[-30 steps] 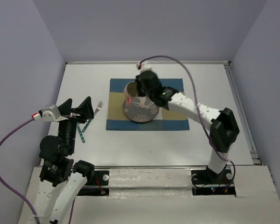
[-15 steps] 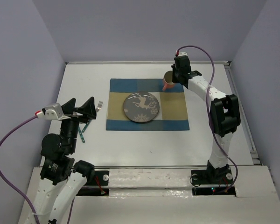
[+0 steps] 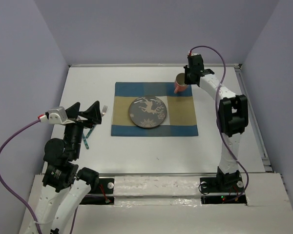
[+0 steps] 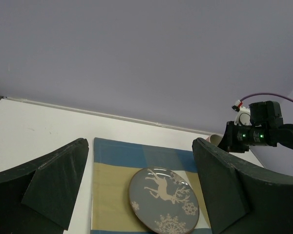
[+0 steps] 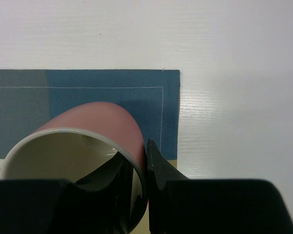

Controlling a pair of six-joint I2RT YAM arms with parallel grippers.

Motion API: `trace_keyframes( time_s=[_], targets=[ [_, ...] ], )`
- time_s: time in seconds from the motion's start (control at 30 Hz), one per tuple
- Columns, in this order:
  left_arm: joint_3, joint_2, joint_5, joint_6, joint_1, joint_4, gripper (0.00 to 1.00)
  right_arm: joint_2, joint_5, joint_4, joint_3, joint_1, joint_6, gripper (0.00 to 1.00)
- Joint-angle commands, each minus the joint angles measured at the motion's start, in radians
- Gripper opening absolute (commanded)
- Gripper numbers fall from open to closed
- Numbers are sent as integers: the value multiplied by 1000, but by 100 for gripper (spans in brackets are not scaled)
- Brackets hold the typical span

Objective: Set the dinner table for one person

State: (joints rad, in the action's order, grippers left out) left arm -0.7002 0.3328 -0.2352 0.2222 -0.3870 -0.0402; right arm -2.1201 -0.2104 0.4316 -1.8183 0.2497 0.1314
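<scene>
The dinner table (image 3: 136,146) is a white tabletop carrying a blue, tan and white checked placemat (image 3: 180,119). A grey plate with a white deer (image 3: 147,112) lies at the mat's middle. My right gripper (image 3: 185,80) is shut on the rim of a pink cup (image 3: 179,84) at the mat's far right corner. The right wrist view has one finger inside the cup (image 5: 88,131) and one outside. Whether the cup touches the mat I cannot tell. My left gripper (image 3: 85,114) hangs open left of the mat, above a fork (image 3: 103,111).
A teal-handled utensil (image 3: 86,139) lies on the table under the left arm. A thin metal rail (image 3: 251,112) runs along the table's right edge. Grey walls close in the left, far and right sides. From the left wrist, the plate (image 4: 163,200) shows between the open fingers.
The right arm has carried the cup from above the plate out to the placemat's far right corner. The plate is now uncovered. The left arm has hardly moved.
</scene>
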Motion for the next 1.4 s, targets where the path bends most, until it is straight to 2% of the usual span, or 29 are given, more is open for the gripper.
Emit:
trace_keyframes(
  time_s=[0.0, 0.43, 0.47, 0.67, 0.7, 0.8, 0.93, 1.1, 1.2, 1.23, 1.33, 1.37],
  targets=[
    [-7, 14, 11, 0, -7, -49, 99, 25, 36, -24, -65, -10, 11, 0],
    [-5, 18, 5, 2, -6, -47, 99, -47, 51, 7, -104, -38, 20, 2],
    [-5, 17, 1, 0, -6, -46, 99, -55, 52, 13, -114, -38, 22, 9],
    [-7, 26, -23, 3, -3, -40, 99, -61, 55, 24, -137, -47, 31, 30],
    [-8, 31, -24, 3, -1, -38, 99, -63, 58, 32, -145, -47, 31, 37],
    [-9, 40, -27, 8, 2, -35, 99, -64, 60, 50, -173, -56, 31, 49],
    [-8, 61, -72, 19, 10, -21, 99, -43, 69, 62, -188, -56, 34, 55],
    [-24, 141, -99, 49, 13, 20, 99, 57, 130, 61, -148, -56, 77, 57],
    [-77, 231, -116, 56, 13, 92, 99, 199, 198, -29, -8, -56, 140, 57],
    [-91, 257, -133, 51, 11, 133, 99, 306, 201, -71, 55, -46, 184, 57],
    [-130, 366, -188, 37, 13, 227, 99, 528, 270, -285, 423, -1, 259, 57],
    [-136, 385, -193, 31, 14, 244, 99, 576, 279, -353, 482, 22, 281, 57]
  ],
)
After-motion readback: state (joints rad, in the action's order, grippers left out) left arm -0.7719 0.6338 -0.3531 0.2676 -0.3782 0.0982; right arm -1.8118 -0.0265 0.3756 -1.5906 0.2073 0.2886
